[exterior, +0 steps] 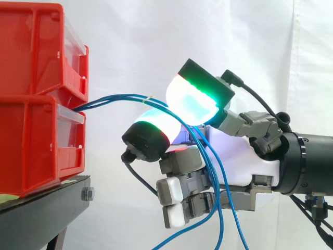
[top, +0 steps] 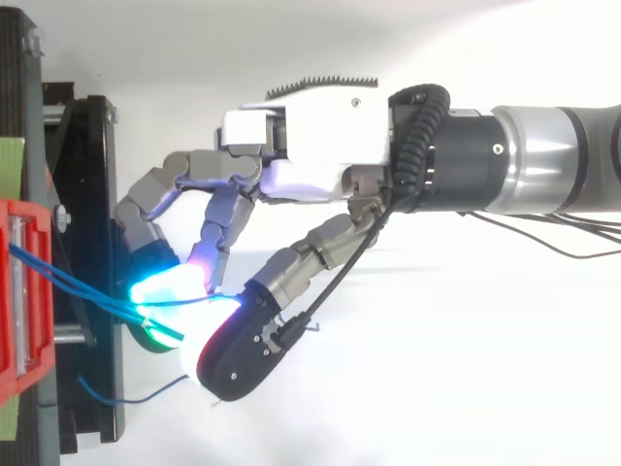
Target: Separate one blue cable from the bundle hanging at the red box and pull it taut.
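Several blue cables [exterior: 114,99] leave the gap between the two stacked red bins [exterior: 31,57] and run right to a small yellow tie [exterior: 149,97]. Past the tie they slip between two glowing fingertips [exterior: 190,101] and hang down in front of the palm. My hand [exterior: 244,156] reaches in from the right with its fingers curled. Seen from above, the cables [top: 78,286] lead from the red bin [top: 19,291] to the cyan pad, and one strand [top: 194,302] lies pinched between that pad and the thumb of my hand [top: 320,126]. The cables arch up a little between the bin and my hand.
The bins stand on a black stand [exterior: 41,208], whose front edge lies just left of my fingertips. A loose blue strand [top: 136,396] dangles beside the stand [top: 92,194]. A white curtain closes off the back.
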Controlling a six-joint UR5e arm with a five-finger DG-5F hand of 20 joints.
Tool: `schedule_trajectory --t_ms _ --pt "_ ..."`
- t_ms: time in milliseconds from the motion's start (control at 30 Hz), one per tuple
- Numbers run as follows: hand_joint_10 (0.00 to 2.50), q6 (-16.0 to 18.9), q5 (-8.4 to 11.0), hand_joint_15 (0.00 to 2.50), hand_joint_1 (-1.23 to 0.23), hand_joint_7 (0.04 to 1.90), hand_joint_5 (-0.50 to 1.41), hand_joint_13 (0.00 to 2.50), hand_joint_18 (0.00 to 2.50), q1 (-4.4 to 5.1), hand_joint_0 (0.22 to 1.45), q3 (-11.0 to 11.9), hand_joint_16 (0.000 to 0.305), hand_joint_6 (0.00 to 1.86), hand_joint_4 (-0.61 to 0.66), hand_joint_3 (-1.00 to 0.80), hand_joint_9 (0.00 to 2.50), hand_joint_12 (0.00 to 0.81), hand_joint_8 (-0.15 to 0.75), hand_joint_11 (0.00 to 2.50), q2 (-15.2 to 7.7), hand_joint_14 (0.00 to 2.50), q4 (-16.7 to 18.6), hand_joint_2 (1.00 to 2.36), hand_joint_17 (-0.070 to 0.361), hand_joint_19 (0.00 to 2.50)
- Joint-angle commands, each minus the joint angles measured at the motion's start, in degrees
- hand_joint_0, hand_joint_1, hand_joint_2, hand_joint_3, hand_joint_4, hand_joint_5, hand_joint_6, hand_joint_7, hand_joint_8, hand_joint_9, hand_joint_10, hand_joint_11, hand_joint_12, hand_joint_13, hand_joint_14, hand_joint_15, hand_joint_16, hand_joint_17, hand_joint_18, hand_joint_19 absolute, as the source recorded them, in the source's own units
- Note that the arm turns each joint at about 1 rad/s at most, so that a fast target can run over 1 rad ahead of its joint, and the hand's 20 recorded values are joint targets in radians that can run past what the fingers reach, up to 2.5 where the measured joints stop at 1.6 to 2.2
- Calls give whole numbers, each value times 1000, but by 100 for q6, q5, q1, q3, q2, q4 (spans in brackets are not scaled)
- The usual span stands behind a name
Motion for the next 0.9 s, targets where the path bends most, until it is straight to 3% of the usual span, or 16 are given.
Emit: schedule_trajectory --t_ms 0,467,667,767,800,867 --pt "29 0 -8 572 -954 1281 -174 1031 951 0 741 -8 41 897 59 -500 1087 308 311 1114 -1 24 -8 1000 92 378" --pt "28 0 -8 567 -1066 1198 -163 976 908 0 518 -17 46 894 77 -500 1043 323 315 1096 -1 22 -8 1000 102 364" --pt "25 0 1 552 -876 1135 -144 999 936 0 440 -17 50 850 96 -500 1081 348 336 1058 -1 20 1 1000 113 391" --pt "25 0 1 554 -725 1134 -140 1009 947 0 443 -17 50 825 98 -500 1100 349 336 1048 -1 21 1 1000 112 402" --pt "25 0 1 563 -588 1155 -136 1018 932 0 479 -17 46 808 90 -500 1113 342 320 1022 -1 20 1 1000 105 434" --pt "26 0 1 568 -553 1200 -135 1009 922 0 507 -17 44 793 87 -500 1110 334 319 1034 -1 21 1 1000 99 455"
